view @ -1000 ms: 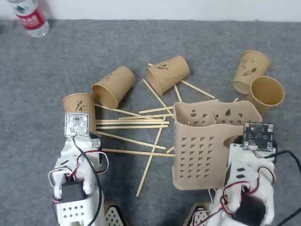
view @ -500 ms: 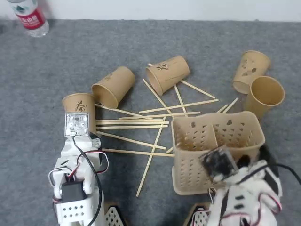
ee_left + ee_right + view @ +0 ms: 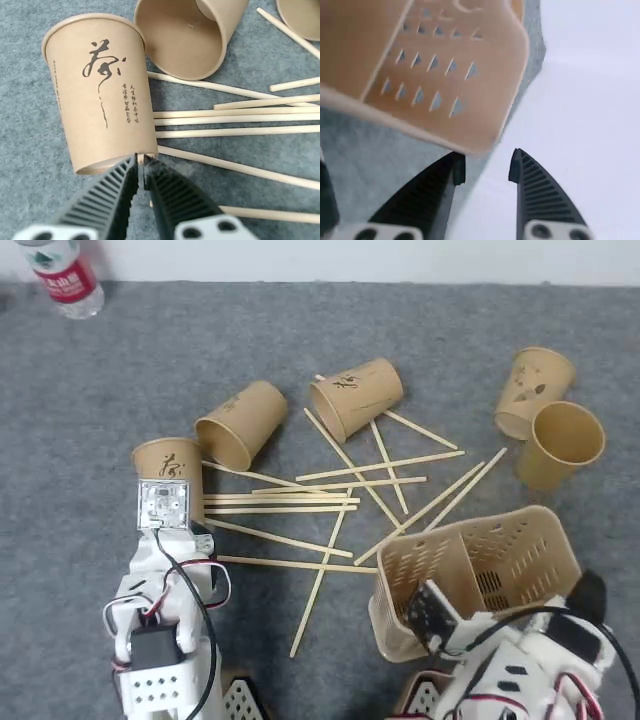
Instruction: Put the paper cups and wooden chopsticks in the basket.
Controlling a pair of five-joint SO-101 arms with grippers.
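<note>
Paper cups point(image 3: 240, 425): five on the bench point(image 3: 100, 390), two tipped mouth-forward | chopsticks point(image 3: 280, 502) scattered, mostly crosswise | one basket point(image 3: 500, 550) front right, mouth up | left tool point(image 3: 140, 162) closed at a cup's base | right tool point(image 3: 485, 165) open, empty

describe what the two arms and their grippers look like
Both arms are white plastic with black servos. The left arm carries a looping black cable, red and white wires and a square camera board. The right arm trails black cable too. The left gripper and right gripper have black, ridged, tapering fingers on white bases.
</note>
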